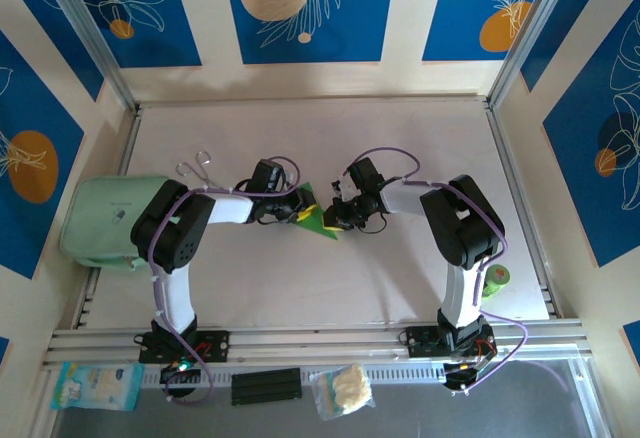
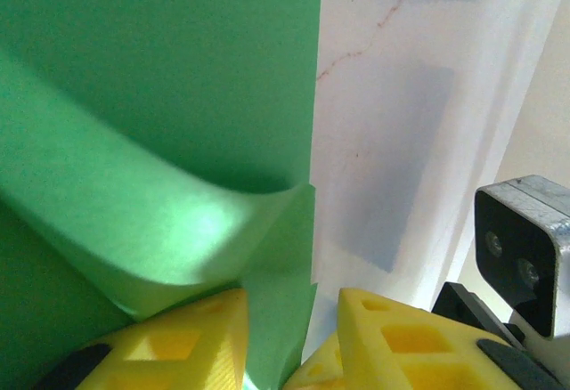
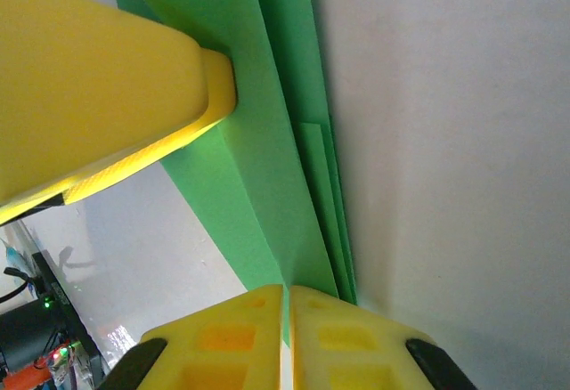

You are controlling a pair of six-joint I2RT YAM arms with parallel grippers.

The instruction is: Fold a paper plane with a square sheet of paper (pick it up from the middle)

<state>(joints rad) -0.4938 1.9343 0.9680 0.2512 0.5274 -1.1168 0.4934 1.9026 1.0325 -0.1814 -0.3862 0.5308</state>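
Note:
The paper plane, a pointed dart of bright green folded paper, sits at mid-table between both arms. In the right wrist view its layered wings and centre ridge run down into my right gripper, which is shut on the ridge. My left gripper is open. A curled green flap passes between its yellow fingers, lying against the left one and apart from the right one. From above, the left gripper meets the plane's left side and the right gripper its right side. One left finger presses on a wing.
A pale mint pouch lies at the left edge under the left arm's elbow. A pair of metal scissors lies behind it. A small green roll stands at the right. Two plastic bags and a black block lie along the near rail.

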